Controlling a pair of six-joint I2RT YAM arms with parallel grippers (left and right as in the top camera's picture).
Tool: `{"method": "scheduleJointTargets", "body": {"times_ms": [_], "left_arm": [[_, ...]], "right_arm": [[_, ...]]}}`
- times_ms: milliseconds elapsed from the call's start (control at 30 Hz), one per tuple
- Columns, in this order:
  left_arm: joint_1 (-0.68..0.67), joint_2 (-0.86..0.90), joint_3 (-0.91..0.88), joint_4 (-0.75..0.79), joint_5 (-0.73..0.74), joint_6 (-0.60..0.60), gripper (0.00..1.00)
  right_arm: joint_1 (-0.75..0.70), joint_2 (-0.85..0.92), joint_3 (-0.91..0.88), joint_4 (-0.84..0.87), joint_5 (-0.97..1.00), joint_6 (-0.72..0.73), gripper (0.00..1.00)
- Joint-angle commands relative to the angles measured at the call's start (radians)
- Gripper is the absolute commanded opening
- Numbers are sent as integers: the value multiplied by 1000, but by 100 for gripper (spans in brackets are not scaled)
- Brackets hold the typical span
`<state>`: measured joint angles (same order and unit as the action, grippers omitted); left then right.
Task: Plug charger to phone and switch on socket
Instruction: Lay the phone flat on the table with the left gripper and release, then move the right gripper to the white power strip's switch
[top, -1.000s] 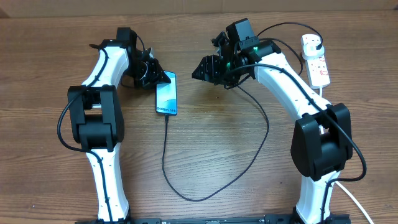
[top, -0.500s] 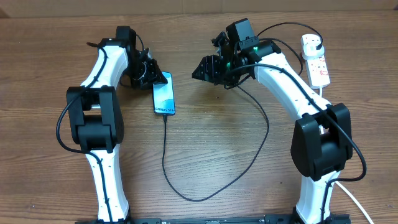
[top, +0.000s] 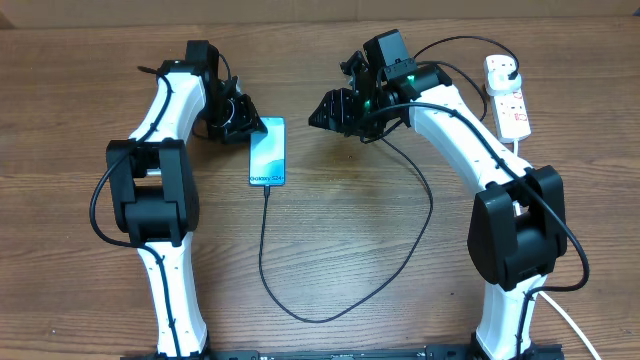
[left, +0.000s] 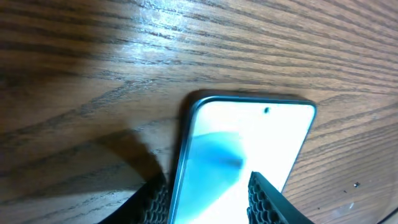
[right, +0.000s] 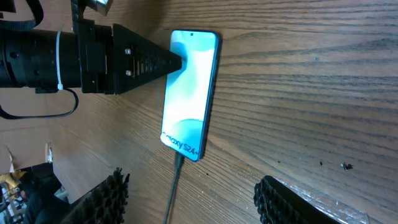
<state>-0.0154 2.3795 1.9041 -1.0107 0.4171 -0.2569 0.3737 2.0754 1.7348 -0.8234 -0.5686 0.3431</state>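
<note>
Operator: Phone position, please.

Observer: The phone (top: 268, 152) lies flat on the surface (top: 340, 230), upper left of centre in the overhead view. Its screen is lit and its long axis runs almost top to bottom of the frame. The charger (top: 263, 250) meets its lower end, so I judge that half of the task done.

Operator: And the 2 arms?

Observer: The left end effector (top: 252, 123) sits at the phone's upper left corner. In the left wrist view its fingers (left: 152, 202) stand apart, 1 at the phone's left edge and 1 over the screen, clamping nothing that I can see. The right end effector (top: 320, 112) hovers just right of the phone, wide open and empty, pointing left.

Operator: Socket?

Observer: The socket (top: 510, 105) is in the upper right corner of the frame, long axis also roughly top to bottom, well apart from both end effectors. It lies to the right of the right end effector, behind the way that one points. The right arm is clearly nearer, so the switch looks like its job, and it would need to turn round and reach right. The switch's state is too small to tell.
</note>
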Motion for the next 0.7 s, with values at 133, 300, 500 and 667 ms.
{"method": "scheduleJointTargets", "body": {"times_ms": [133, 300, 500, 667], "left_arm": [[2, 37, -23, -6, -121, -9, 37], [2, 37, -23, -5, -131, -10, 33], [21, 26, 33, -47, -167, -13, 41], [45, -3, 152, -122, -167, -13, 41]], "right_arm": [[-3, 6, 6, 2, 6, -4, 66], [-3, 6, 5, 2, 6, -4, 66], [-3, 6, 6, 2, 7, -5, 66], [-5, 6, 6, 2, 7, -5, 66]]}}
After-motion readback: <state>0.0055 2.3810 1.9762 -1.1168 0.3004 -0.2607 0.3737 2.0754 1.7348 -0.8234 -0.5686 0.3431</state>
